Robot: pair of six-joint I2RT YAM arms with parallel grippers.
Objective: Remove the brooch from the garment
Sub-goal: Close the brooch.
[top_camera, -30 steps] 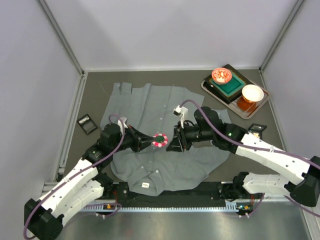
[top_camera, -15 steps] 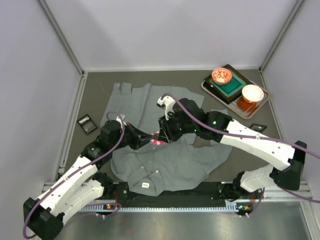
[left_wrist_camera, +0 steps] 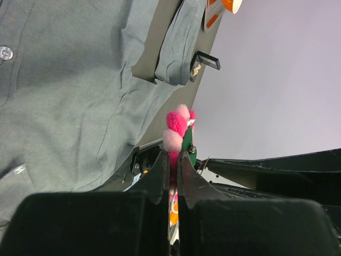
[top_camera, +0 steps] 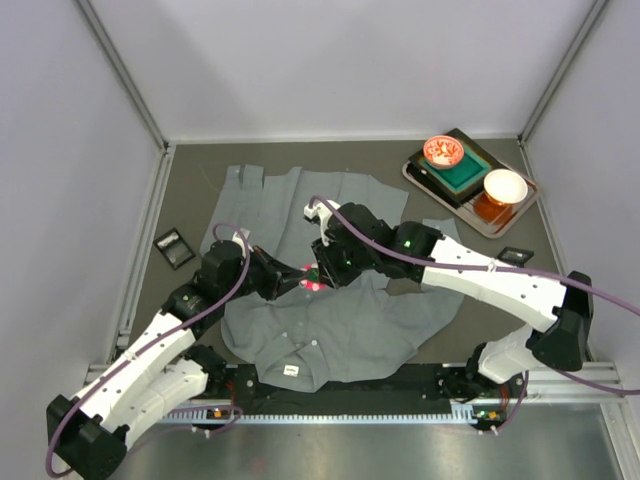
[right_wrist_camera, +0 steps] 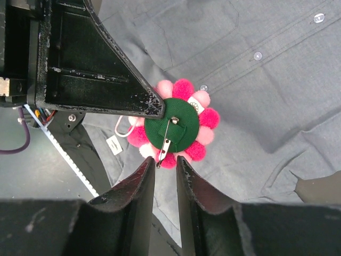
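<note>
The brooch, a ring of pink pom-poms with a green cloth back and a metal pin, hangs well above the garment, a grey button-up shirt spread on the table. My left gripper is shut on the brooch's edge. One of its fingers shows in the right wrist view. My right gripper is open by a narrow gap. The pin's free tip sits at the mouth of that gap, near one fingertip. From above, the right gripper covers part of the brooch.
A tray at the back right carries a patterned bowl, a white bowl and a green block. Small black items lie left and right of the shirt. Grey walls and metal rails ring the table.
My right gripper has swung left from beside the brooch to right over it, and its jaws have narrowed. The left gripper has kept hold of the brooch in nearly the same place.
</note>
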